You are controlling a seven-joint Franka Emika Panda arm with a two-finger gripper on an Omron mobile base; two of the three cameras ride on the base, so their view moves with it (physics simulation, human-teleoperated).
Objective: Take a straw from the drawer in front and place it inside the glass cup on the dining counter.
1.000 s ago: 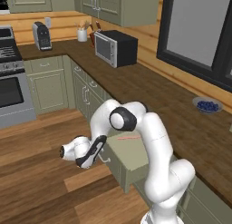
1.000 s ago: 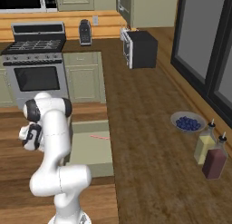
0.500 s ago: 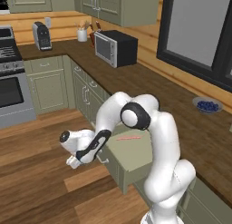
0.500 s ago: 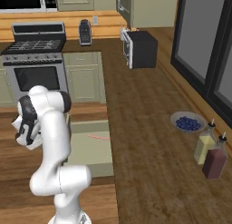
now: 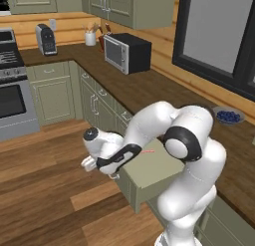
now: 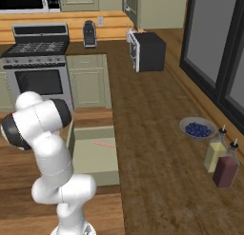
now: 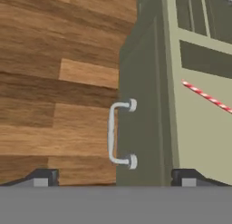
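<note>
The sage-green drawer stands pulled out from the cabinet run. The pinkish-red straw lies on its floor, also seen as the straw and the straw. My gripper hangs over the floor just outside the drawer front, open and holding nothing. In the hand view the gripper faces the drawer's curved silver handle, which lies between the fingertips' lines but clear of them. The glass cup and the dining counter are out of view.
A black microwave and a bowl of blueberries sit on the dark worktop. Two bottles stand near its right end. A stove is at the far left. Bare wood floor lies left of the drawer.
The gripper has opened and let go of the drawer handle. The hand has drawn back from the drawer front, out over the floor. The drawer stays pulled out.
</note>
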